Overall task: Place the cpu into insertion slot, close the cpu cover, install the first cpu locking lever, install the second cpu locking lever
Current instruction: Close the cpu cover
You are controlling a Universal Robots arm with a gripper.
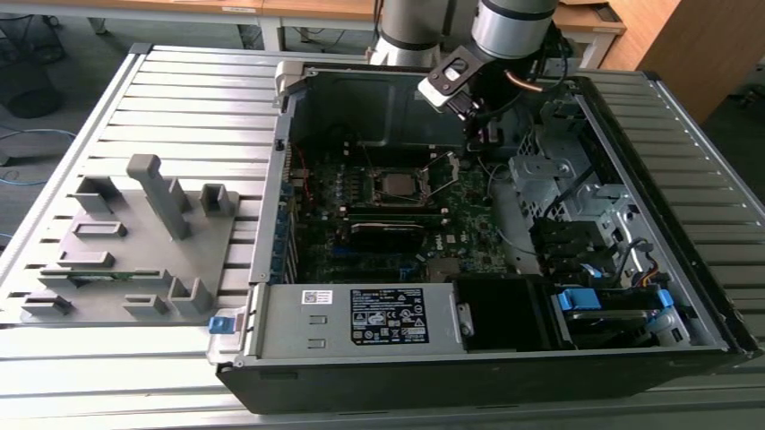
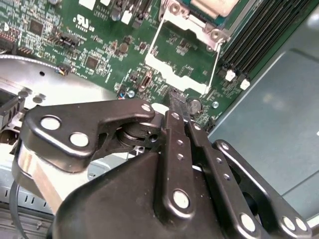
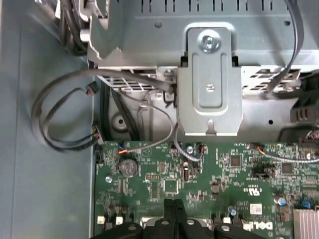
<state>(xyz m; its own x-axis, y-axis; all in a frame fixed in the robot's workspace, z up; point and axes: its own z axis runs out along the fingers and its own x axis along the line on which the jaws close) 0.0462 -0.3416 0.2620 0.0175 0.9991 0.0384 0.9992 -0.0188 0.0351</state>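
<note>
While the cpu [image 2: 214, 6] sits seated in the insertion slot [image 1: 378, 186], the cpu cover [image 2: 172, 73] lies swung open beside it, green board showing through its window; the hand [image 2: 177, 97] hangs just beside the cover's edge, fingers pressed together (nothing held), a tip suited to pushing rather than gripping.

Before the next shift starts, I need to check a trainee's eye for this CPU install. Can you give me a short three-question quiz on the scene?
1. True or false: the cpu cover lies shut over the cpu.
2. The gripper has its fingertips nearest: A the cpu cover's free edge; B the grey fixture tray; C the blue drive tabs.
3. What colour is the circuit board seen through the cover's window?
Key: 1 false, it is swung open off the cpu; 2 A; 3 green.
</note>
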